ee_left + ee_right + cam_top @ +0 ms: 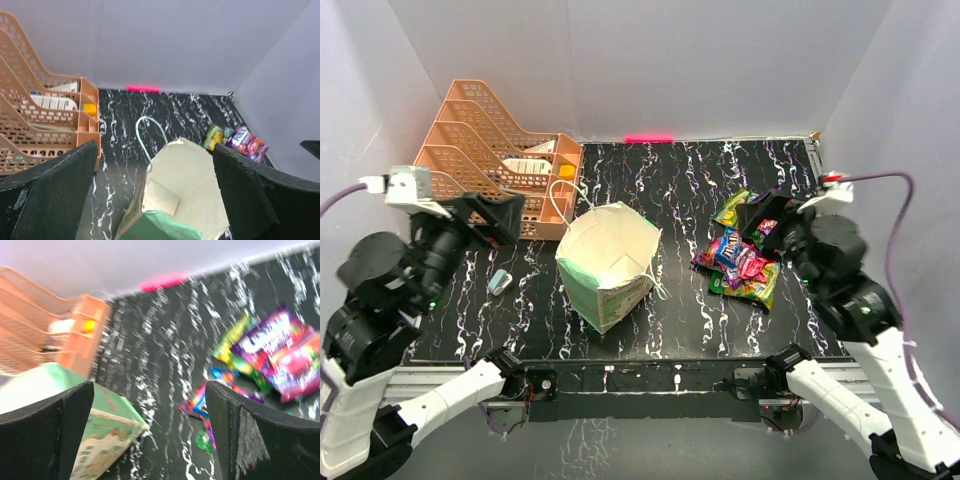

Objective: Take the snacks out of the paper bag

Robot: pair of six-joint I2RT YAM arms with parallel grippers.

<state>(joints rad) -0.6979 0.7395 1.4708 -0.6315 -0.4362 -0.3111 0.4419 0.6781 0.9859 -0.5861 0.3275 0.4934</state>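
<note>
The left gripper and right gripper are both gaping, empty; the cream, mint-sided paper bag is looking light and crushable, likely best pinched at its rim.

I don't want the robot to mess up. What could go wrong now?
The paper bag stands open and looks light, so the open left hand might tip it over. Its thin string handle could snag on that hand. The snacks lie piled well below the right hand, which might knock them about if it comes down.
</note>
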